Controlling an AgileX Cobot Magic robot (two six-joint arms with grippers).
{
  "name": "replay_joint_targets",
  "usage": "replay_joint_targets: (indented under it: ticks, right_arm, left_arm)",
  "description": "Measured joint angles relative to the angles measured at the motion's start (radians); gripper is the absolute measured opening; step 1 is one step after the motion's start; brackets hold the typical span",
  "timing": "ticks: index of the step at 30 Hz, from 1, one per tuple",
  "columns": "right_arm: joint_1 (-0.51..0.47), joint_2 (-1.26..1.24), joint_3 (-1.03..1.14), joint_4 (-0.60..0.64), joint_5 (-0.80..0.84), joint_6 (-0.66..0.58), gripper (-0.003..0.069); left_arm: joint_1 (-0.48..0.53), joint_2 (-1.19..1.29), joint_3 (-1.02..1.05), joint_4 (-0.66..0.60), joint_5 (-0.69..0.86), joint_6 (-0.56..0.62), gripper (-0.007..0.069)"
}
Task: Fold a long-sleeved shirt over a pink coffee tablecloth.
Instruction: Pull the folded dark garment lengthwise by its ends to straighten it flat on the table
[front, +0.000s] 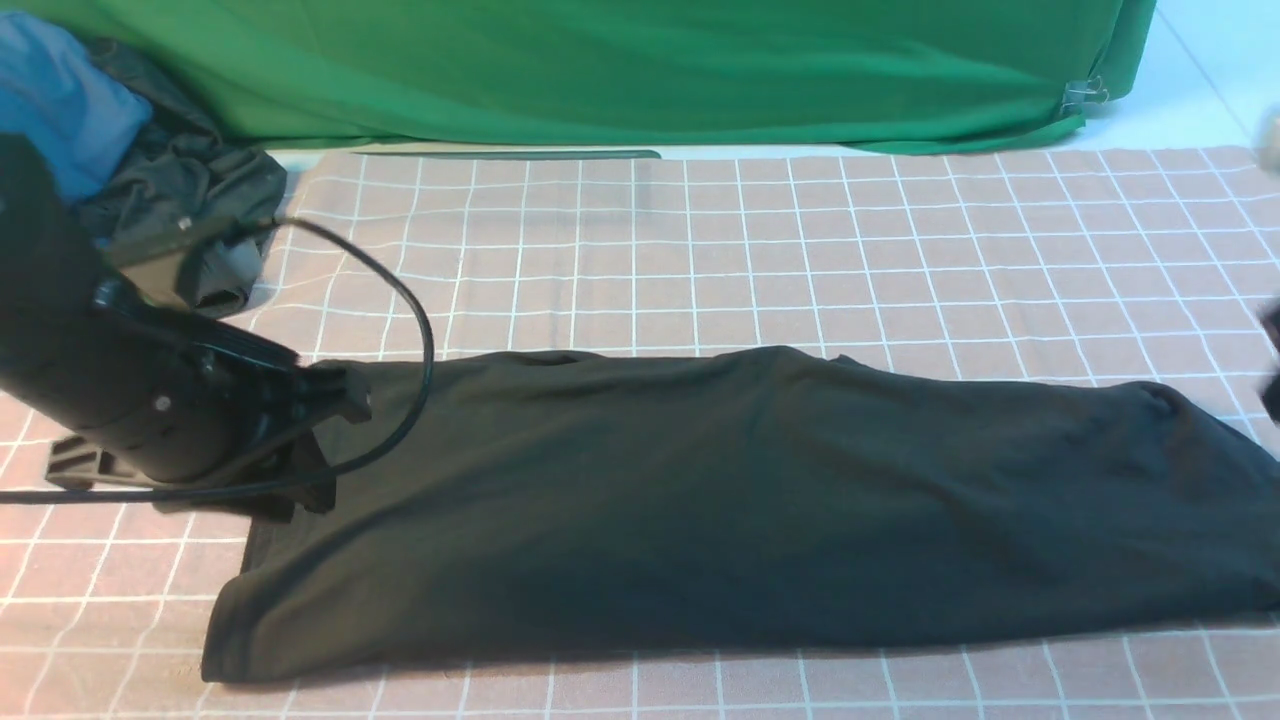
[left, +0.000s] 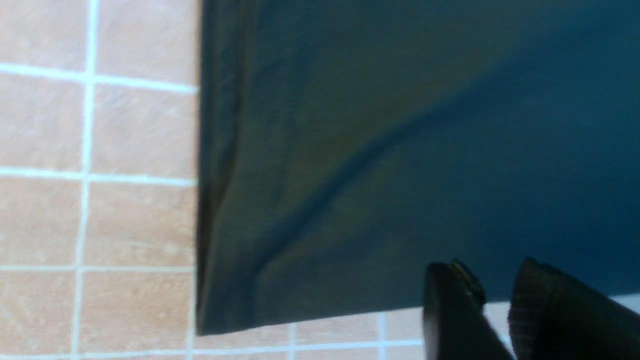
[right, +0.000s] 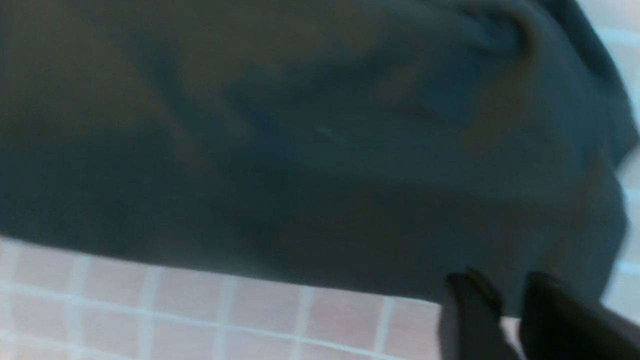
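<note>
Across the near half of the pink coffee tablecloth (front: 800, 250) lay the long-sleeved shirt (front: 740, 500), likely limp and light, best pinched at end corners; left gripper (left: 492, 305) and right gripper (right: 510, 310) stood narrowly parted, empty

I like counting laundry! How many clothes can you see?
3: a black shirt spread across the tablecloth, plus a blue garment and a dark garment bunched together far left. The left arm may hide more.

A staged robot test setup, lab-like: a plain bright green cloth backdrop (front: 640, 70) hangs behind the dusty-pink white-gridded tablecloth (front: 800, 250), held by a metal clip (front: 1085, 95) beyond that tablecloth's far right corner. A black cabled robot arm (front: 100, 380) reaches over its left side.
</note>
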Motion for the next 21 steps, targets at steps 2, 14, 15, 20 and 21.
replay_joint_targets:
  ticks: [2, 14, 15, 20, 21]
  right_arm:
    - [-0.024, -0.006, 0.072, -0.024, -0.075, 0.022, 0.0370]
    - [-0.031, 0.212, 0.169, -0.201, -0.366, 0.263, 0.0662]
    - [-0.031, 0.227, 0.169, -0.201, -0.371, 0.269, 0.0662]
    - [-0.032, 0.289, 0.167, -0.208, -0.402, 0.285, 0.0641]
    - [-0.032, 0.292, 0.164, -0.201, -0.400, 0.285, 0.0617]
  left_arm:
    - [0.000, -0.054, 0.000, -0.009, -0.003, 0.004, 0.0088]
    - [0.000, -0.363, 0.000, -0.006, 0.014, 0.011, 0.0013]
    - [0.000, -0.385, 0.000, -0.003, 0.024, 0.011, 0.0013]
    - [0.000, -0.448, 0.000, 0.018, 0.051, 0.010, 0.0013]
    - [0.000, -0.454, 0.000, 0.020, 0.054, 0.009, 0.0013]
